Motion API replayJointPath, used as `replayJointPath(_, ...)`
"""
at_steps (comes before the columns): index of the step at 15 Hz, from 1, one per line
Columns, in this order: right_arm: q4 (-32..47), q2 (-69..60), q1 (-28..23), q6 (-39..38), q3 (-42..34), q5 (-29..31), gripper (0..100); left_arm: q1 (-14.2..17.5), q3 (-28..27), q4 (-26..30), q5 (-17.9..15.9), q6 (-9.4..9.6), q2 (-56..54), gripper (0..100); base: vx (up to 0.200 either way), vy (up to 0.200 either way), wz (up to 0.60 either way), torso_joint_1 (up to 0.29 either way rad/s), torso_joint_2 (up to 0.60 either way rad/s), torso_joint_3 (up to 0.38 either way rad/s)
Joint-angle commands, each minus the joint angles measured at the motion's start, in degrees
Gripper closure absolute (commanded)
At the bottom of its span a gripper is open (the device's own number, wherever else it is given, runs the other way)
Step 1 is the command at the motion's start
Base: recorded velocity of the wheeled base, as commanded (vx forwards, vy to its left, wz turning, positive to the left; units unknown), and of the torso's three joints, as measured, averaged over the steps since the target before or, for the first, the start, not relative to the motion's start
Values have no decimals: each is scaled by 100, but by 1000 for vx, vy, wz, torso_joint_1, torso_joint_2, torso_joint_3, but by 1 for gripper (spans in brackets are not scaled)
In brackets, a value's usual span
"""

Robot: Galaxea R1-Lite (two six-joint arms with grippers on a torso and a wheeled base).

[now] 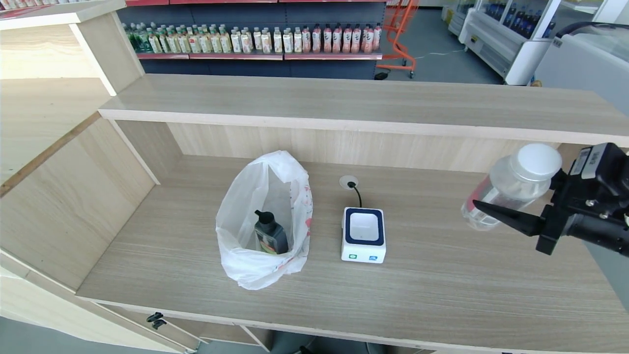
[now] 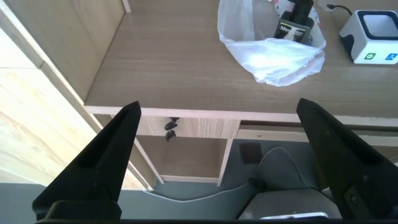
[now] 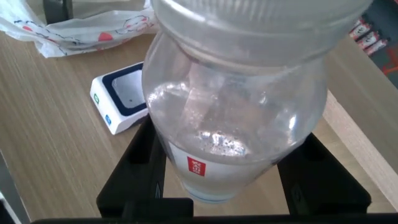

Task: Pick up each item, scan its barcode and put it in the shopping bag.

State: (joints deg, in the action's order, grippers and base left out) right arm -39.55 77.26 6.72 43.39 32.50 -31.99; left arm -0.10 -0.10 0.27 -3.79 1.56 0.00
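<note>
So the head view gives us the whole layout. The light wood worktop (image 1: pixel 442 285) has a white plastic shopping bag (image 1: pixel 265 221) standing open on it. Just to the right of that is a small white scanner box with a dark blue frame (image 1: pixel 363 233), its black cable (image 1: pixel 357 194) running back to a hole in the worktop. A dark bottle with a black cap (image 1: pixel 270 235) stands inside the bag.

Over at the right edge, the right end effector (image 1: pixel 494 207) holds a clear plastic bottle with a white cap (image 1: pixel 511 187) up in the air, tilted, well right of the scanner. We only see one black finger across the front of it here.

The right wrist view fills in the grip. The clear bottle (image 3: pixel 236 124) sits between both black fingers of the right end effector (image 3: pixel 230 186), which pinch its lower body, and there's a small red label (image 3: pixel 196 167) near the base. The scanner (image 3: pixel 121 99) and the bag (image 3: pixel 81 28) lie below it, off to one side.

The left wrist view gives us what the head view doesn't. The left end effector (image 2: pixel 219 106) is spread wide with nothing in it, and it's out in front of the worktop's near edge. Past it we see the bag (image 2: pixel 273 53), the dark bottle (image 2: pixel 295 25), the scanner (image 2: pixel 373 34) and a bunch of keys (image 2: pixel 169 127) hanging under the worktop.
</note>
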Motion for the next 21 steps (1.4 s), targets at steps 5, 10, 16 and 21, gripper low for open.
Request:
replayJointPath(5, -414, 1195, 761, 557, 538, -493, 100, 1, 1, 0, 1, 2, 9, 0, 0, 0, 0, 0, 0, 0)
replayJointPath(10, -2136, 2557, 647, 1620, 608, -1512, 100, 1, 1, 0, 1, 2, 9, 0, 0, 0, 0, 0, 0, 0)
replayJointPath(16, -2813, 3445, 647, 1884, 731, -1952, 100, 1, 1, 0, 1, 2, 0, 0, 0, 0, 0, 0, 0, 0)
replayJointPath(21, -2866, 3893, 699, 2007, 1224, -2338, 100, 1, 1, 0, 1, 2, 9, 0, 0, 0, 0, 0, 0, 0)
